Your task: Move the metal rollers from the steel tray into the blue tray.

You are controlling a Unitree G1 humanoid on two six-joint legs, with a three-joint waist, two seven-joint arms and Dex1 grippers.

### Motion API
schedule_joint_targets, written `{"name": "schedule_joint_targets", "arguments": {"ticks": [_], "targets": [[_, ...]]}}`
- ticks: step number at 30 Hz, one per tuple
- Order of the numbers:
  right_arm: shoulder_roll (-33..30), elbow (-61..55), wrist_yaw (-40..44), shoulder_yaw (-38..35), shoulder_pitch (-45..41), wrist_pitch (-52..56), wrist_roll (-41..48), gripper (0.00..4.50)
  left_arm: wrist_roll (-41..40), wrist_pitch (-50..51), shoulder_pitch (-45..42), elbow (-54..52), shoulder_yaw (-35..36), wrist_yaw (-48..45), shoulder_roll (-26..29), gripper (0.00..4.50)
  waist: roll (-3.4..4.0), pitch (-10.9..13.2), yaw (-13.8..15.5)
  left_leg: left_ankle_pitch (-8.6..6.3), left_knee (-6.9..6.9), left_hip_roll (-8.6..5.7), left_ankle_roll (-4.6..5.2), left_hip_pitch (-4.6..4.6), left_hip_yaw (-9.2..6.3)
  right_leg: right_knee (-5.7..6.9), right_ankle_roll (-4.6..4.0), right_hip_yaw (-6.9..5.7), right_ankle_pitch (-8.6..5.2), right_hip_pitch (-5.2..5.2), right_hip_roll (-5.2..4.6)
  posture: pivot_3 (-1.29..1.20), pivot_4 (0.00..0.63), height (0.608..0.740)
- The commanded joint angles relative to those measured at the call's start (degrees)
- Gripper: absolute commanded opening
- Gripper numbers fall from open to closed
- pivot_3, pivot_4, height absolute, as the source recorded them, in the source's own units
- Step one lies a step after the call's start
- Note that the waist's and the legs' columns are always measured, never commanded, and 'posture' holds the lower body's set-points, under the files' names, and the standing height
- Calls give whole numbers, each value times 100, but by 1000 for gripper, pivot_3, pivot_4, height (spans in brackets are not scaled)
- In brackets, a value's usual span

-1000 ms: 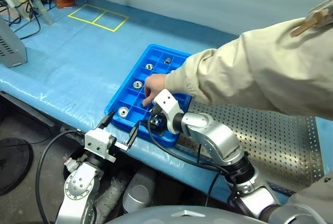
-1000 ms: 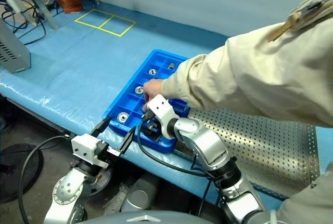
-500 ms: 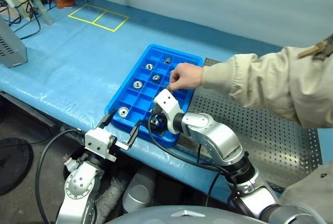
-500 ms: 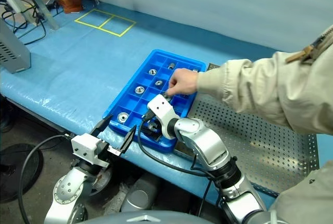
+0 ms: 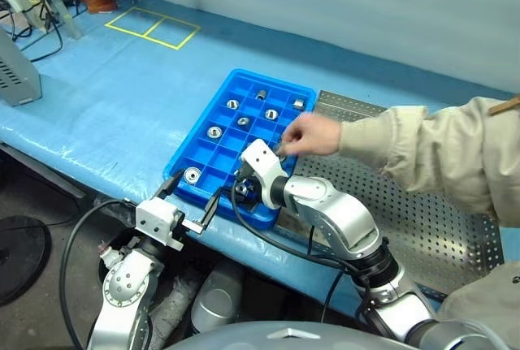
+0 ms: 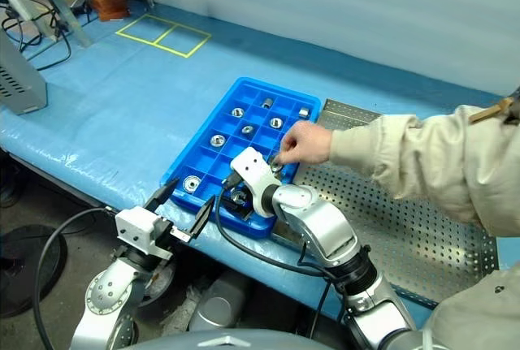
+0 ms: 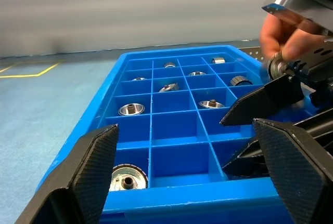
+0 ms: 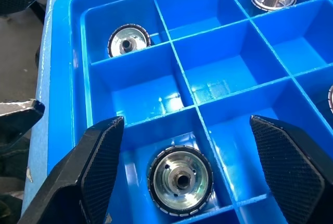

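The blue tray (image 5: 213, 155) lies on the blue-covered table with several metal rollers in its compartments, among them one (image 5: 192, 175) at the near left and one (image 5: 214, 131) behind it. The perforated steel tray (image 5: 439, 220) adjoins it on the right. My right gripper (image 5: 244, 192) hangs open over the tray's near corner. A flanged roller (image 8: 179, 181) lies untouched in the compartment between its fingers (image 8: 99, 167). My left gripper (image 5: 191, 196) stands open just off the table's front edge, facing the tray's near rim (image 7: 171, 195). A person's hand (image 5: 309, 135) pinches a roller (image 7: 273, 67) above my right gripper.
The person's sleeve (image 5: 439, 151) reaches in from the right across the steel tray. Yellow tape squares (image 5: 154, 27) mark the far left of the table cover. A grey box (image 5: 16, 74) and cables sit at the left edge. The table's front edge runs close under both grippers.
The person's hand has drawn back from the tray's near-middle compartments toward the right. Both of my grippers have kept still and open.
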Motion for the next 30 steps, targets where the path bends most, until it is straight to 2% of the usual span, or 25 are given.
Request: {"name": "schedule_joint_targets", "arguments": {"ticks": [1,30], "targets": [[16,-251,-24,-83,32,3,47,4086,-23,-97,-20,-19,-45,-42,14,4500,0,0,-18,0,0,0,0,0,0,0,0,0,0,0,0,450,150,740],[93,-317,-133,-74,127,5,70,4086,55,-77,-67,7,-76,-85,41,4500,0,-1,-95,1,1,0,2,0,0,1,0,0,0,1,0,440,150,740]]}}
